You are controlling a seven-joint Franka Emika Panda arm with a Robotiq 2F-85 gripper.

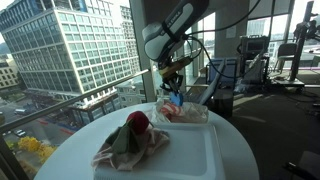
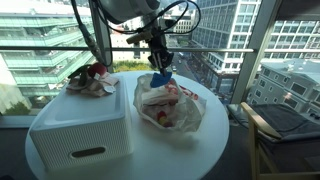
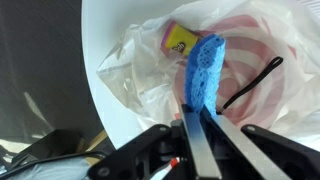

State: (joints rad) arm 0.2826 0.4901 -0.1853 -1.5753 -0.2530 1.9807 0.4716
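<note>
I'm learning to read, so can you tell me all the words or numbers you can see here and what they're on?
No text can be read.
The yellow packet in the plastic bag has a purple mark, too blurred to read.
The blue sponge between the fingers shows no writing.

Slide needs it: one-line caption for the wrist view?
Gripper shut on a blue sponge over a clear plastic bag on the white table.
</note>
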